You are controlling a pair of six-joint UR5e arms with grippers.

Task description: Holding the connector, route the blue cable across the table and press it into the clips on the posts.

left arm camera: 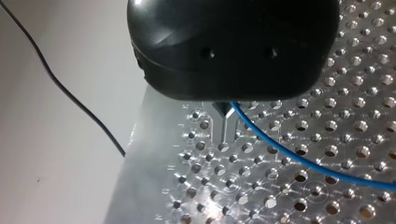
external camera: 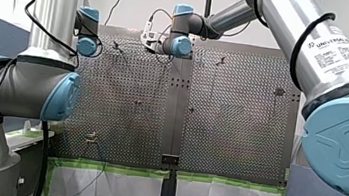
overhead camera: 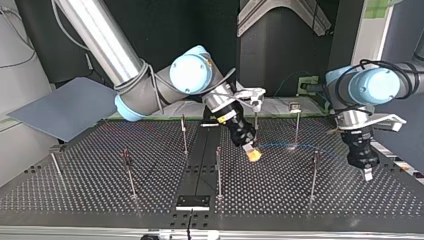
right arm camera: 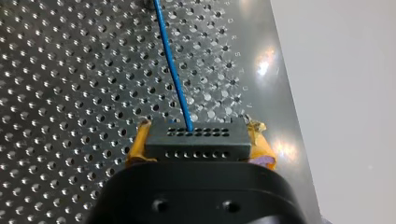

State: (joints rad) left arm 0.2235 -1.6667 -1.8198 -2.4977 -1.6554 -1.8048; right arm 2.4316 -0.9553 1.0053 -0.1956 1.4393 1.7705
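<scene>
Top view, my right gripper (overhead camera: 254,154): it hangs low over the middle of the perforated table (overhead camera: 100,200), yellow pads pointing down.
Right wrist view, the grip: its pads are clamped on the black connector (right arm camera: 196,140), with one yellow pad at each end of it.
Blue cable (right arm camera: 173,70): it leaves the connector's face and runs away over the table's holes. In the top view it shows as a thin arc heading towards the view's right.
My left gripper (overhead camera: 368,173): it hangs near the table's edge at the top view's right, well apart from the other gripper.
Left wrist view, metal fingers (left arm camera: 225,127): they are drawn together. The cable comes out just beside them, but whether it is pinched I cannot tell.
Posts (overhead camera: 218,172): they are thin and upright, dotted about the table, and one stands near my right gripper.
</scene>
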